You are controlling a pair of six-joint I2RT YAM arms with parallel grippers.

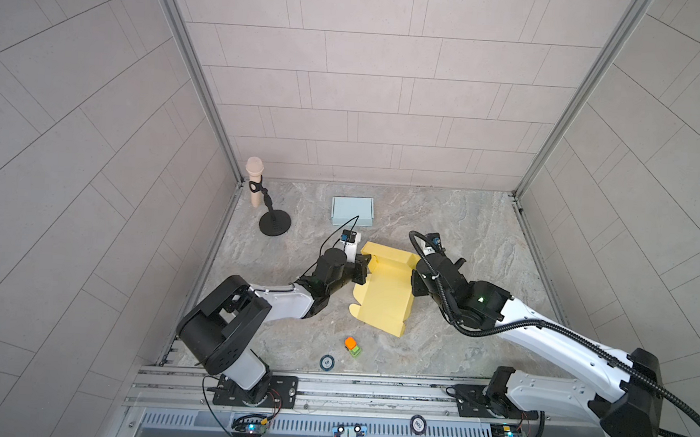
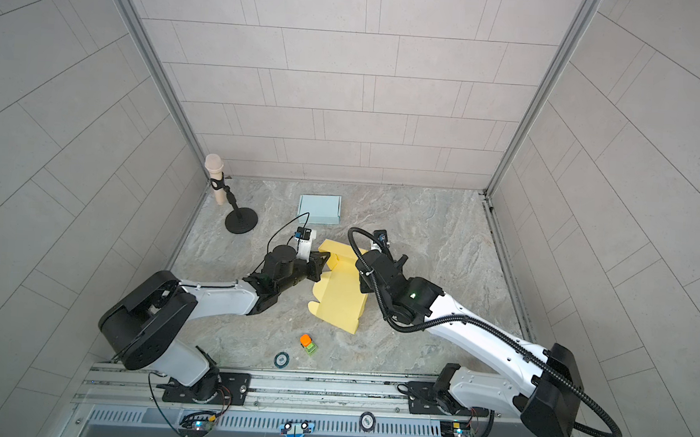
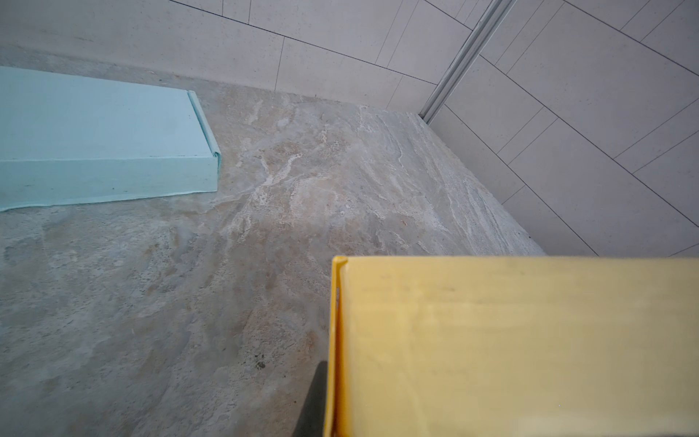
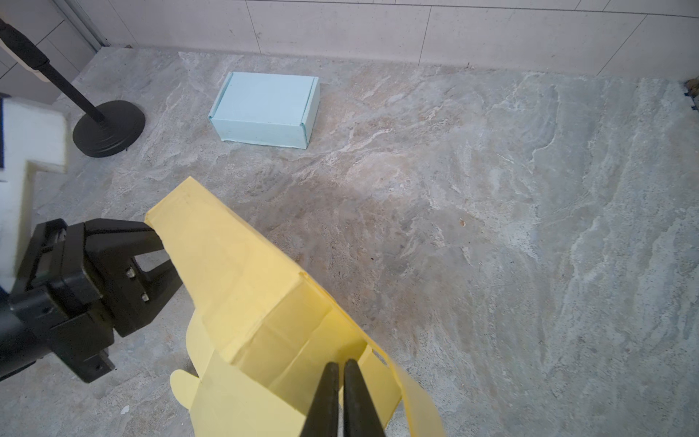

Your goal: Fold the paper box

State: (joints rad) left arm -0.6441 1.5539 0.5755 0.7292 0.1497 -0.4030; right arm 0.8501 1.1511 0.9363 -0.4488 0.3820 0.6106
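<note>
Marbled bench [image 1: 484, 244] below tiled walls [image 1: 368, 104]: the yellow paper box [image 1: 385, 300] lies at centre between my arms, its long axis running from my side toward the back. My left gripper [image 1: 364, 267] pinches its raised far-left wall, and my right gripper [image 4: 341, 366], pressed nearly together, nips the right wall opposite. The near flap [image 1: 375, 319] lies flat and unheld.

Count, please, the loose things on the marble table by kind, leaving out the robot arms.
Boxes: 2 (yellow paper box, light blue box)
microphone on a stand: 1
small orange and green toy: 1
round disc: 1
Total: 5
</note>
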